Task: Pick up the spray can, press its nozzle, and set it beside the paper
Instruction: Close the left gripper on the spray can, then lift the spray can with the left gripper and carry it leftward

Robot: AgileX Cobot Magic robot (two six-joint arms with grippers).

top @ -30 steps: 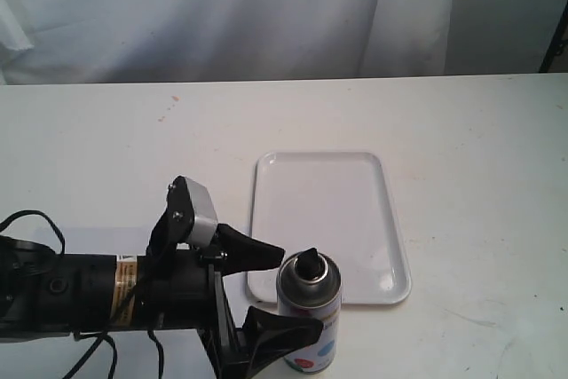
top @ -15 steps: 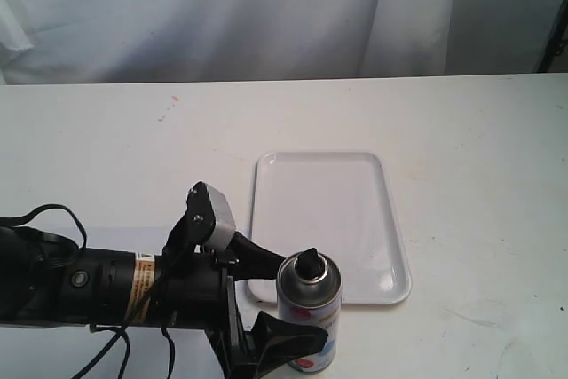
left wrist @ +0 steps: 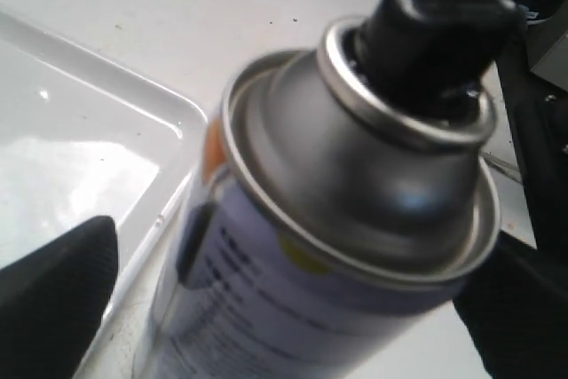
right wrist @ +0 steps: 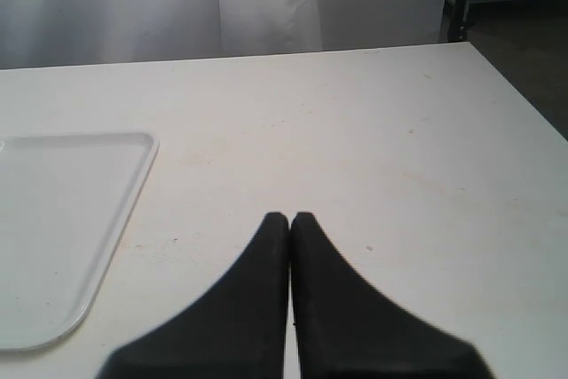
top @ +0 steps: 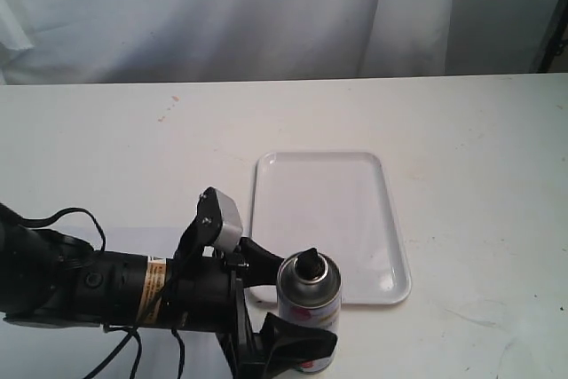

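Exterior view. The spray can (top: 311,288) stands upright on the desk (top: 133,148), at the near left corner of the white tray (top: 328,210). Its base falls just outside the tray rim. The black nozzle (top: 308,264) sits on top of the silver dome, angled. The label shows red and blue dots low on the can body.

The left arm lies low across the desk from the left side, with cables trailing beside it. The left end effector (top: 302,303) is spread wide, with one finger on the far side of the can and the other on the near side. The can body sits between them. The tray holds nothing.

Left wrist view. The can fills the picture: the dome, the crimped ring and the nozzle are sharp, while the label below is blurred. One black fingertip (left wrist: 53,299) stands clearly apart from the can wall, with tray rim and desk visible in the gap. The other finger shows as a dark mass behind the dome edge. It may be touching the can, but the view is too close to tell. The can rests on the desk, not lifted.

Right wrist view. The right end effector (right wrist: 290,217) has its two black fingers pressed together tip to tip, with nothing between them. It hangs over bare desk, and one rounded corner of the tray lies off to one side, well apart from the fingers.
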